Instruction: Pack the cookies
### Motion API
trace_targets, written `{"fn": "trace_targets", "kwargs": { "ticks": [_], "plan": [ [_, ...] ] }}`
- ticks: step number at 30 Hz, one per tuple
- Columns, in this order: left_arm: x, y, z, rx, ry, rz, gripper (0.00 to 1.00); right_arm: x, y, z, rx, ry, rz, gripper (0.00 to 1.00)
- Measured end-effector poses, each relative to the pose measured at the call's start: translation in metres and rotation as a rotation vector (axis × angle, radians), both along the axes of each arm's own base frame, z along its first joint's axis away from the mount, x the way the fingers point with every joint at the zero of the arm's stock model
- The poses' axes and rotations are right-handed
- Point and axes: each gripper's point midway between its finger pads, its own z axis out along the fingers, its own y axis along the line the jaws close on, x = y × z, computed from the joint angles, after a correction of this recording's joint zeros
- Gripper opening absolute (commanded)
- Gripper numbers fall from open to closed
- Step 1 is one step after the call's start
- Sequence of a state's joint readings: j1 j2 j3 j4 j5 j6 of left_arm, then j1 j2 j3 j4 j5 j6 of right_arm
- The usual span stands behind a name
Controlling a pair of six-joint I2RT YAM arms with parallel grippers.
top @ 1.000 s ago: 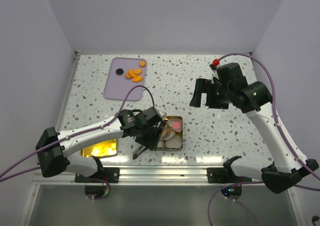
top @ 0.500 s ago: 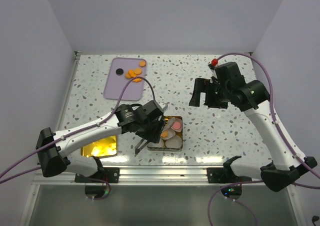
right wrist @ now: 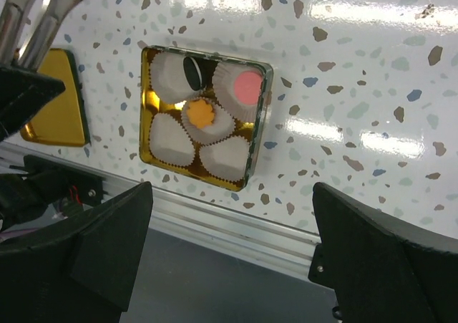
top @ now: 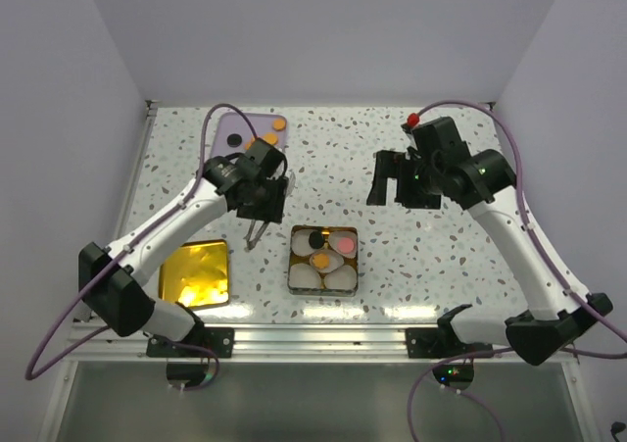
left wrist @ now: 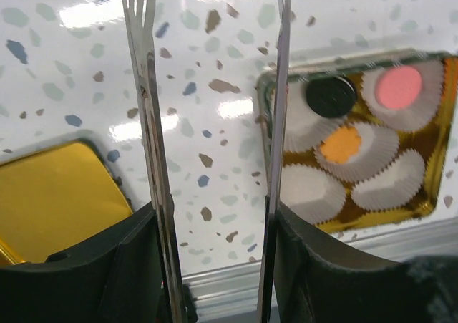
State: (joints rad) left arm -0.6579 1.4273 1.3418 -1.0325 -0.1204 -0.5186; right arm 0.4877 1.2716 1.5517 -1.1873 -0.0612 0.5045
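Several orange cookies and a black one lie on a lilac tray. A gold tin holds white paper cups with a black cookie, a pink one and an orange one; they also show in the left wrist view and the right wrist view. My left gripper holds metal tongs, with nothing between their tips, between tray and tin. My right gripper is open and empty, high, right of the tin.
A gold lid lies at the front left, also in the left wrist view and the right wrist view. A metal rail runs along the near table edge. Grey walls close in three sides.
My left gripper with the tongs has lifted off the tin and swung back-left towards the lilac tray. The orange cookie stays in the tin's middle cup. The right gripper shifted slightly left.
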Motion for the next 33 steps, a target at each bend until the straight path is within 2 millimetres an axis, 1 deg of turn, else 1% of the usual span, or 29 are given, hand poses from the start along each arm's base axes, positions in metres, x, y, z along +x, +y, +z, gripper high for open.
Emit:
{"fn": "trace_targets", "kwargs": {
  "ticks": [3, 7, 10, 13, 16, 24, 28, 33],
  "plan": [
    [0.024, 0.016, -0.011, 0.038, 0.023, 0.048, 0.59, 0.004, 0.002, -0.002, -0.006, 0.011, 0.0, 0.97],
    [0.049, 0.038, -0.026, 0.074, 0.058, 0.098, 0.59, 0.012, 0.006, 0.001, -0.01, 0.008, 0.002, 0.97],
    [0.067, 0.048, -0.033, 0.089, 0.07, 0.109, 0.59, 0.02, 0.007, 0.004, -0.019, -0.005, 0.002, 0.97],
    [0.082, 0.051, -0.04, 0.091, 0.075, 0.099, 0.59, 0.026, 0.009, 0.006, -0.027, -0.008, 0.005, 0.97],
    [0.091, 0.052, -0.049, 0.089, 0.087, 0.086, 0.58, 0.034, 0.012, 0.006, -0.037, -0.005, 0.01, 0.97],
    [0.122, 0.062, -0.078, 0.092, 0.131, 0.076, 0.58, 0.054, 0.021, 0.003, -0.069, 0.01, 0.026, 0.97],
    [0.137, 0.064, -0.086, 0.092, 0.135, 0.064, 0.58, 0.068, 0.025, 0.004, -0.085, 0.0, 0.03, 0.97],
    [0.148, 0.061, -0.094, 0.097, 0.139, 0.039, 0.58, 0.081, 0.031, 0.0, -0.099, 0.009, 0.04, 0.97]
  ]
}}
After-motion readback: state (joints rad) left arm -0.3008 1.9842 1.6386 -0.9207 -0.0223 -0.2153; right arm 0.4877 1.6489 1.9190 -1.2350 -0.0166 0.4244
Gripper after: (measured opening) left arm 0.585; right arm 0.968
